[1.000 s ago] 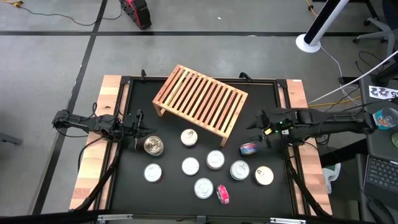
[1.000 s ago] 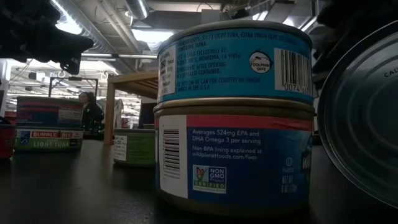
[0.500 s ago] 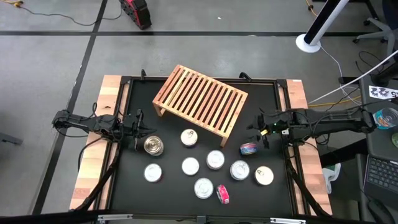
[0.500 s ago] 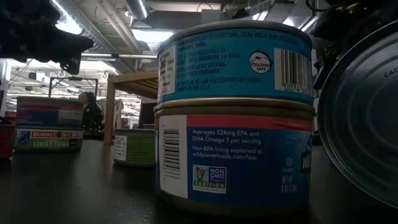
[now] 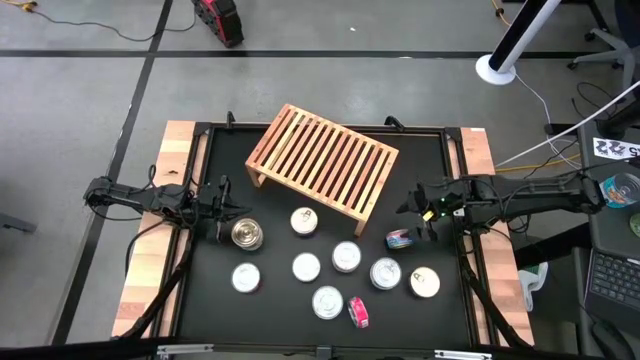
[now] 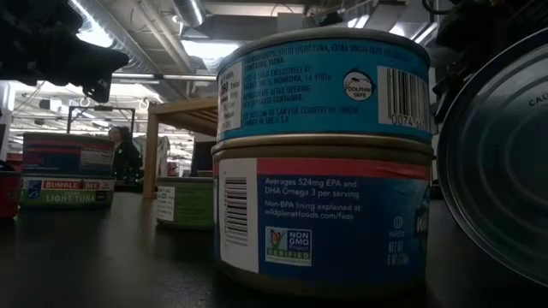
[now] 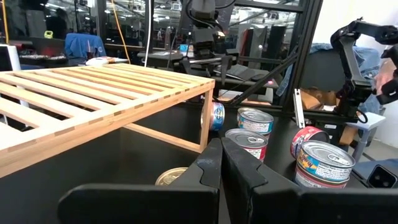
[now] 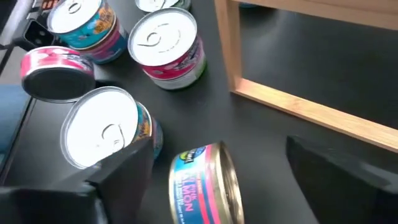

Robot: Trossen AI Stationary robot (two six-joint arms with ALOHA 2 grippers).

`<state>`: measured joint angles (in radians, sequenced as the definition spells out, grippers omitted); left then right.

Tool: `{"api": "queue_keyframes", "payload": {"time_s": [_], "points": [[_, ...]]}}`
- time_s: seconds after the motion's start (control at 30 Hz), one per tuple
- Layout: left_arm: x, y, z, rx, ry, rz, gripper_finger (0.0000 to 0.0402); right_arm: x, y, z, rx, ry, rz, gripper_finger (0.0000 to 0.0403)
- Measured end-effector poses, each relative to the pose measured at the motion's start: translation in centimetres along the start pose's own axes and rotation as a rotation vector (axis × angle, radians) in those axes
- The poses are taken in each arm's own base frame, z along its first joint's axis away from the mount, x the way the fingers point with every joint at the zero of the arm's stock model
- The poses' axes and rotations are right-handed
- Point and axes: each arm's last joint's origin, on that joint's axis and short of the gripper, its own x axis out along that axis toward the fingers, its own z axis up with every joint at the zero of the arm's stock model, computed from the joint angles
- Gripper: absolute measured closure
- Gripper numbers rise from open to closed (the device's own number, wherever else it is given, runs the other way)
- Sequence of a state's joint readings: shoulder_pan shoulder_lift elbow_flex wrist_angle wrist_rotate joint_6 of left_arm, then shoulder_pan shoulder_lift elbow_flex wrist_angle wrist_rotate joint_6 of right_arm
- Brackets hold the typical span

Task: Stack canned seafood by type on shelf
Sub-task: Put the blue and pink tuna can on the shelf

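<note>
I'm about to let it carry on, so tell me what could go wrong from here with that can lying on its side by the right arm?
The tipped can lies on its edge between the open fingers of the right tool, so it may roll away as they close. It also lies close to the shelf leg, which the fingers might bump. Stacked cans could topple if nudged.

Location: robotics lab or workshop. Indicators: bare concrete floor [image 5: 80, 120] with loose cables [image 5: 560, 150], exposed ceiling ducts [image 6: 163, 26] with strip lights, black metal framing [image 7: 305, 56], laptop [image 5: 612, 280] beside the bench [image 5: 150, 290].
</note>
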<state>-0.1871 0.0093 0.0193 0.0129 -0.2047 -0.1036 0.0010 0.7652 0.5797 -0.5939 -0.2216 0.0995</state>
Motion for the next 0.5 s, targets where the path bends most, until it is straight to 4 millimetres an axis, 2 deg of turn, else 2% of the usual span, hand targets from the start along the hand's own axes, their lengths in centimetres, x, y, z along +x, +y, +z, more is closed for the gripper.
{"api": "queue_keyframes", "payload": {"time_s": [0.1,0.5], "points": [[0.0,0.0,0.0,0.0,0.0,0.0,0.0396,0.2,-0.1,0.0,0.003,0.011,-0.006,0.0007],[0.0,0.0,0.0,-0.002,0.0,0.0,0.0396,3.1,2.1,-0.7,-0.086,0.188,0.038,0.0024]]}}
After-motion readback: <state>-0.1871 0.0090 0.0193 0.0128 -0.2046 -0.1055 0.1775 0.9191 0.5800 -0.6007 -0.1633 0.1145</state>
